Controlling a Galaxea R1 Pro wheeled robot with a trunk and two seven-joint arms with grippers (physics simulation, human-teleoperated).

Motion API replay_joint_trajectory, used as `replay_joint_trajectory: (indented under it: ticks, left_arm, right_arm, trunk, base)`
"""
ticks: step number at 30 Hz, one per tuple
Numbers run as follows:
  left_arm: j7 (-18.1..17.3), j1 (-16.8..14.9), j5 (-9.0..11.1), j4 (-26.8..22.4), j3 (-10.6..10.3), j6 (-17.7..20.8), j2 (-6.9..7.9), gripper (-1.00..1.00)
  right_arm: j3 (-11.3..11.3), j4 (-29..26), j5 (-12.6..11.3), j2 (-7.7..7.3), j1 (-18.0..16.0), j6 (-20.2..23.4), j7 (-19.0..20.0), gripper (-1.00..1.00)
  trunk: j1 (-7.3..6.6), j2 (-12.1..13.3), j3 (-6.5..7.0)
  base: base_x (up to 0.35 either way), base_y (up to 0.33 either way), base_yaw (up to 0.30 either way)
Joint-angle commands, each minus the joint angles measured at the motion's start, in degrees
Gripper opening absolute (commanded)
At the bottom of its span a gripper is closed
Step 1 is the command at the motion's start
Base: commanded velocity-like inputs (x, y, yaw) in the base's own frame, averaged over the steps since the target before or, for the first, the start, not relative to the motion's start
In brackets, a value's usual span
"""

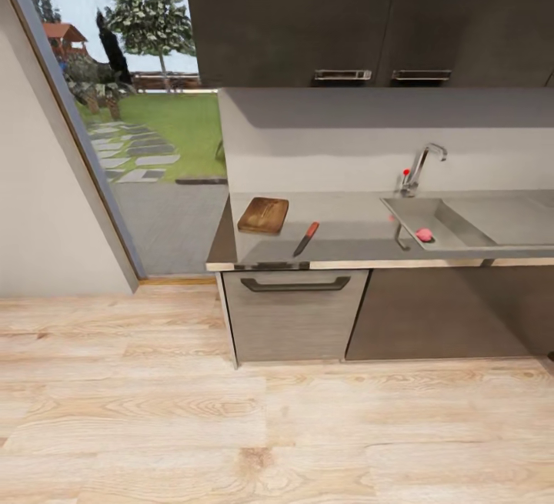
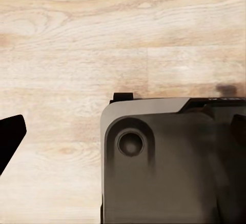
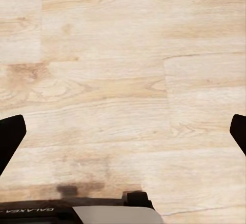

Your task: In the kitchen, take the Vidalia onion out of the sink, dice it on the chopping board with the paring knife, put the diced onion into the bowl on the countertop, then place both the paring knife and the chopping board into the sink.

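Ahead of me in the head view, the grey countertop (image 1: pixel 350 228) carries the brown chopping board (image 1: pixel 263 215) near its left end. The paring knife (image 1: pixel 305 238) lies just right of the board, orange-red handle away from me. Further right is the steel sink (image 1: pixel 455 225) with its chrome tap (image 1: pixel 422 167). The pinkish Vidalia onion (image 1: pixel 424 235) rests in the basin's near corner. The bowl is out of view. My left gripper (image 2: pixel 123 134) and right gripper (image 3: pixel 123 137) both hang open over the wood floor, holding nothing.
Dark upper cabinets (image 1: pixel 362 15) hang above the counter. A drawer with a dark handle (image 1: pixel 295 284) sits below the knife. A wide opening to the garden (image 1: pixel 146 127) lies left of the counter. My own grey base (image 2: pixel 169 167) sits under the left gripper.
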Motion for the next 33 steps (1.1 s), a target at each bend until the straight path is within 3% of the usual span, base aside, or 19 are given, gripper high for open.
replay_joint_trajectory:
  ticks: [1, 33]
  left_arm:
    - [0.0, 0.0, 0.0, -0.1, 0.0, -0.1, 0.00, 1.00]
    - [0.0, 0.0, 0.0, 0.0, 0.0, -0.1, 0.00, 1.00]
  right_arm:
    - [0.1, 0.0, 0.0, 0.02, 0.0, -0.2, -0.2, 1.00]
    - [0.1, 0.0, 0.0, 0.06, 0.0, -0.2, -0.2, 1.00]
  trunk:
    - [-0.22, 0.4, 0.14]
    - [-7.25, 13.2, 5.88]
  base:
    - [0.000, 0.000, 0.000]
    - [0.000, 0.000, 0.000]
